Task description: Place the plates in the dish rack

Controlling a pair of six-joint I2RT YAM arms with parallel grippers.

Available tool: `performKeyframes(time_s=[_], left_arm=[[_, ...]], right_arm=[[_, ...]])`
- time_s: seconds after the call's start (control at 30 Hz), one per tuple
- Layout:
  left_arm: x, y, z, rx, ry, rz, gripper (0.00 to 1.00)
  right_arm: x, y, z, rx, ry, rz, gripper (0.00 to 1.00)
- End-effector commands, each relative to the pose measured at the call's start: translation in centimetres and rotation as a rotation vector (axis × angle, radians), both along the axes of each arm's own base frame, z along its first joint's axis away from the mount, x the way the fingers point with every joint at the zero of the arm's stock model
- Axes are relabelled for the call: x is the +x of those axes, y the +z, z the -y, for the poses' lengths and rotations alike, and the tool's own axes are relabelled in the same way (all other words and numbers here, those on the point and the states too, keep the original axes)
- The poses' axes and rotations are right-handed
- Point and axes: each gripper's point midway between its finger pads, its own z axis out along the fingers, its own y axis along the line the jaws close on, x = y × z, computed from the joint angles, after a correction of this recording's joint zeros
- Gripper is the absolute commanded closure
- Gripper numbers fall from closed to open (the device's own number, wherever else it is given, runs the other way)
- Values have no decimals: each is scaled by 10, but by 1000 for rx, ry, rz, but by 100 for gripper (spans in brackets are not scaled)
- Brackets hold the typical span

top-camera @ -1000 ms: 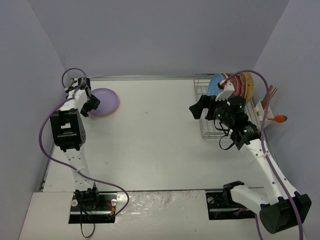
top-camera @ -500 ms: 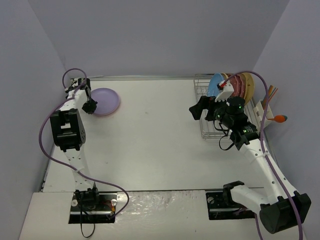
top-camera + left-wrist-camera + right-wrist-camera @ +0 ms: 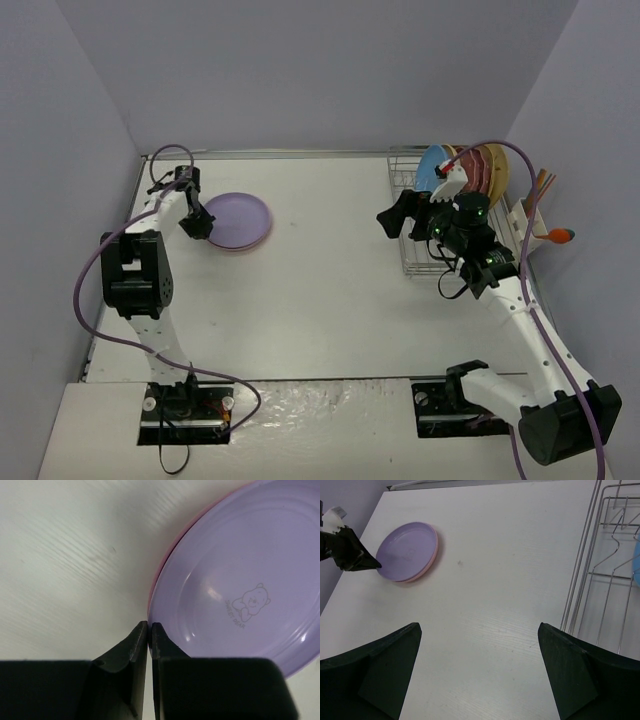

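Clearly the left gripper (image 3: 149, 627) is pinched nearly shut with a plate rim between its fingers. Its tips pinch the left rim of the lilac plate (image 3: 240, 580). That looks less like a nudge than a grasp: a pinched rim makes a firm hold for lifting a flat plate off the table (image 3: 320, 300). The lilac plate lies face up on a pink plate (image 3: 429, 565), whose edge peeks out along one side. The pair rests on the left half of the table, well apart from the dish rack (image 3: 415, 250) at the far right.

The right gripper (image 3: 479, 625) hangs spread wide and empty, just beside the rack and facing the two plates. It seems to be waiting for them to come within reach. Several plates (image 3: 470, 168) already stand on edge at the rack's far end, leaving the nearer slots bare for these two.
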Motion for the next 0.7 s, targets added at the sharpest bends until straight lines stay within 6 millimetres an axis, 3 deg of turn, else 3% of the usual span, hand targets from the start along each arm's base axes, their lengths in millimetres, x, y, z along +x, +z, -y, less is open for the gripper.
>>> performKeyframes(time_s=[0.0, 0.3, 0.43, 0.67], left_arm=[[-13, 44, 46, -31, -130, 95, 100], [-19, 93, 62, -110, -124, 249, 100], [-17, 120, 75, -170, -173, 340, 100], [-36, 158, 91, -249, -250, 468, 100]], right_arm=[[2, 14, -15, 51, 52, 40, 0], [2, 7, -35, 77, 102, -6, 0], [2, 6, -49, 104, 135, -34, 0], [7, 12, -87, 239, 196, -92, 0]])
